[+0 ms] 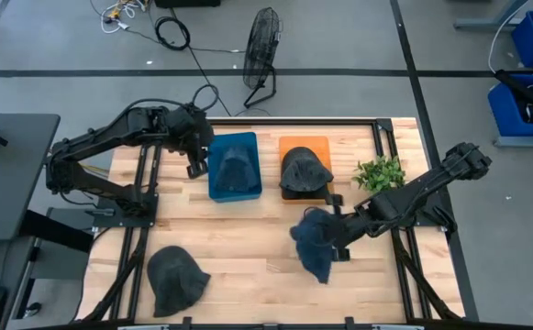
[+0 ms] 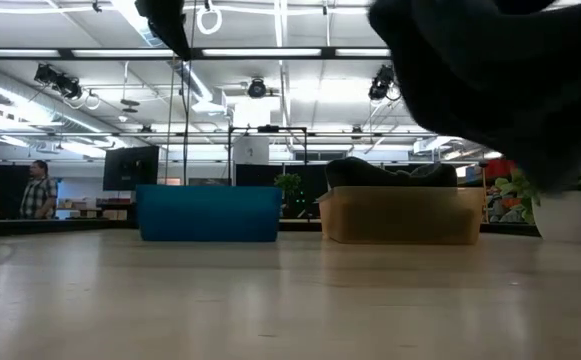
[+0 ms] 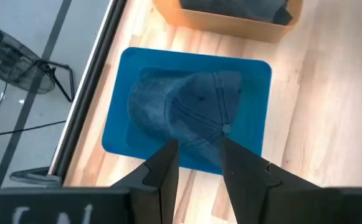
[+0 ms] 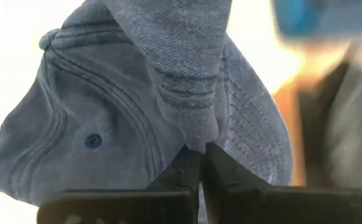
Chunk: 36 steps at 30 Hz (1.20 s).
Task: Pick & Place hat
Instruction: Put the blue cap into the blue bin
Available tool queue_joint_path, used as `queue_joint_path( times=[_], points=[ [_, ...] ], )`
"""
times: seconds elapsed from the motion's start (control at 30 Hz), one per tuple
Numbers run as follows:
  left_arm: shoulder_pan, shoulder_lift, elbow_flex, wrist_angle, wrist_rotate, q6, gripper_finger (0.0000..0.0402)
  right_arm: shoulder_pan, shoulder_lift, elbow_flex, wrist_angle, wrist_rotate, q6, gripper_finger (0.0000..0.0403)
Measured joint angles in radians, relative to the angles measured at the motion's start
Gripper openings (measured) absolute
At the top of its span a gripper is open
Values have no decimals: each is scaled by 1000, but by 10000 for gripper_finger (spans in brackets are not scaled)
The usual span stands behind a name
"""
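Carrying: our right gripper (image 1: 339, 240) clenches a blue hat (image 1: 315, 246) aloft; two bins filled, one dark hat (image 1: 176, 278) remains; left gripper (image 1: 195, 158) released.

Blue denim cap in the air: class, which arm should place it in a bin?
Left. The right gripper is shut on the blue denim cap, beside the orange bin. The left gripper hangs open, holding nothing, above the blue bin.

- The setting was a large open lab or industrial hall.
- The exposed ceiling carried strip lights (image 2: 60, 148) and black hanging spotlights (image 2: 52, 78).
- A grey taped concrete floor (image 1: 339, 37) held a black wire floor fan (image 1: 260, 46), loose black cables (image 1: 172, 32) and blue plastic storage bins (image 1: 523, 105).
- A person in a checked shirt (image 2: 38, 192) stood far behind the light wooden plank table (image 1: 248, 266).
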Motion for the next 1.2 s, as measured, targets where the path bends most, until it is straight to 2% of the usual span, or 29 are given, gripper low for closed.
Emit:
queue_joint_path(
  times=[0.13, 0.23, 0.33, 0.4, 0.47, 0.57, 0.67, 0.9, 1.07, 1.2],
  points=[
    [-1, 7, 0, 7, 21, 70, 122, -52, 3, 2, 112, 44, -213, 3],
    [-9, 11, 0, 38, 129, 104, 122, -112, 32, 2, 162, 40, -261, 3],
    [-40, 13, 1, 133, 228, 48, 122, -178, 78, 2, 234, -22, -295, 3],
    [-66, 18, 1, 189, 258, 17, 122, -212, 116, 2, 282, -69, -345, 3],
    [-98, 26, 1, 232, 264, 14, 122, -238, 152, 2, 317, -86, -417, 3],
    [-137, 47, 1, 259, 264, 15, 122, -287, 202, 31, 322, -55, -490, 3],
    [-170, 78, 1, 277, 259, 37, 122, -345, 244, 87, 331, -20, -500, 3],
    [-225, 180, 1, 294, 179, 39, 122, -425, 312, 218, 363, -24, -516, 3],
    [-245, 229, -1, 307, 168, 71, 122, -444, 342, 230, 381, -87, -536, 3],
    [-254, 253, 0, 331, 168, 65, 122, -444, 364, 230, 376, -95, -539, 3]
  ],
)
